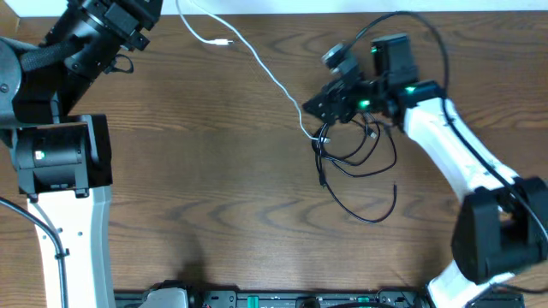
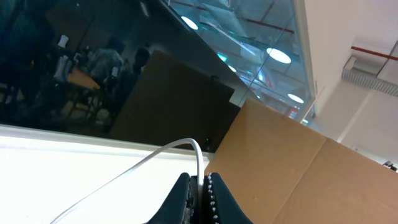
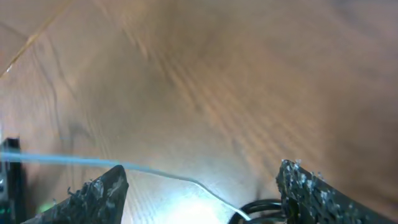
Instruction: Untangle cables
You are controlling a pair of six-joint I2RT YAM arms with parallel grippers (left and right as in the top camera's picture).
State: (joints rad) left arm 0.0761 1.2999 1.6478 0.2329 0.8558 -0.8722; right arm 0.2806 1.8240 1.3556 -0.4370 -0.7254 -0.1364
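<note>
Overhead: thin white cable (image 1: 272, 77), looped black cable (image 1: 370, 221), wood-grain table (image 1: 205, 180).

The white cable (image 1: 272, 75) is stretching diagonally, nearly straight; the black cable (image 1: 351, 171) is lying in loose loops at its end.

The white cable (image 1: 274, 79) is standing out pale against the table (image 1: 188, 171), which is showing brown wood grain (long darker streaks). The black cable (image 1: 322, 167) is reading solid dark. Green lights (image 1: 413, 90) are glowing on the white-and-black right arm (image 1: 445, 141).
</note>
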